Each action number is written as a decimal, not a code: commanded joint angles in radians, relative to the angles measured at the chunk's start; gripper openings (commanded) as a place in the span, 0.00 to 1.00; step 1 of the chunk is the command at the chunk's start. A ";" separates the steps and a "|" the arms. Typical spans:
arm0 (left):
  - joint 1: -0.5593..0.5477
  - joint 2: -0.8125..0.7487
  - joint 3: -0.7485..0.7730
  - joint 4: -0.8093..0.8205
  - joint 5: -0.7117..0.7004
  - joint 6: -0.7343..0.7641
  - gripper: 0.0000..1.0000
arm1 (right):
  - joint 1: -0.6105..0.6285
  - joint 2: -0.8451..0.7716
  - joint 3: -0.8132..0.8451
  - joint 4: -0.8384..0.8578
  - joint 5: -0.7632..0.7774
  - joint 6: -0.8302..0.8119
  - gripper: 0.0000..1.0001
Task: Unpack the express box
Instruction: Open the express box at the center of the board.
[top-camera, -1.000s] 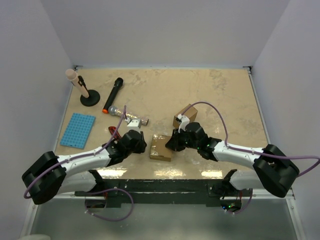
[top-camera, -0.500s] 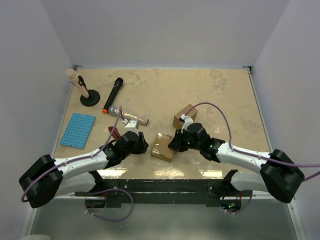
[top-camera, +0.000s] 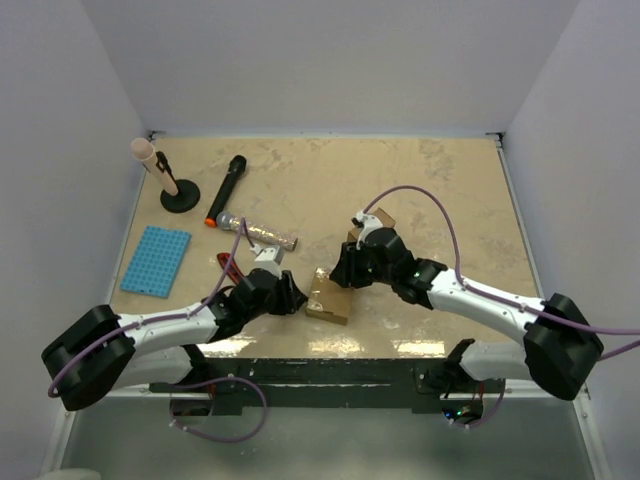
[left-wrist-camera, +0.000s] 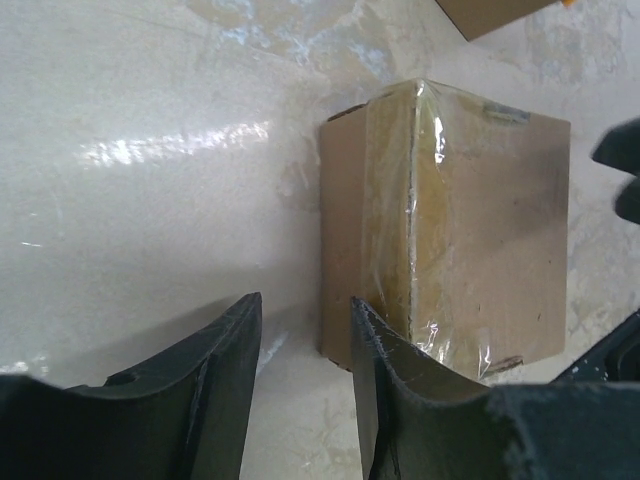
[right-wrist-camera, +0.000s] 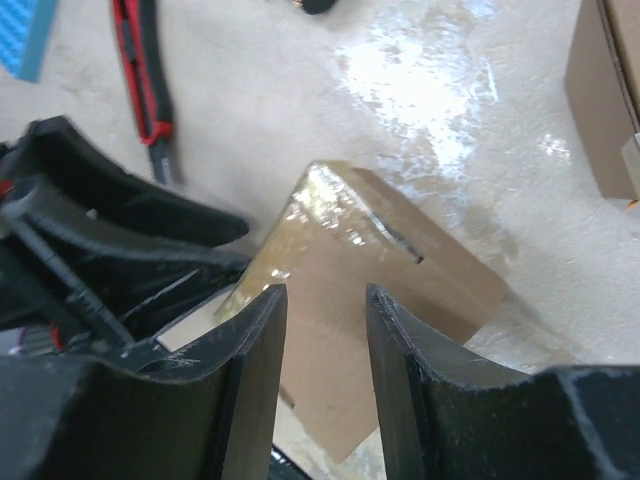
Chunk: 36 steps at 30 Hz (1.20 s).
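Glossy beige marbled table (top-camera: 450, 180), plain white walls (top-camera: 330, 60)

You have one fixed camera high above and behind both arms. It looks down on the whole surface (top-camera: 420, 190) from far away. The left wrist camera sits just behind the left claw (left-wrist-camera: 303, 330) and looks forward between its fingers, very near to the surface. The right wrist camera does the same behind the right claw (right-wrist-camera: 322, 300). All three views share the taped box (left-wrist-camera: 470, 230), which lies just ahead of both claws.
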 joint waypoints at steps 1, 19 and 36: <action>-0.029 0.000 -0.022 0.116 0.057 -0.015 0.44 | 0.001 0.081 0.058 -0.072 0.062 -0.033 0.42; -0.081 -0.253 -0.106 0.015 -0.147 -0.105 0.51 | 0.011 0.044 -0.008 0.107 -0.192 -0.116 0.37; -0.079 -0.161 -0.111 0.236 0.026 -0.027 0.50 | 0.027 0.151 -0.058 0.107 -0.144 -0.127 0.32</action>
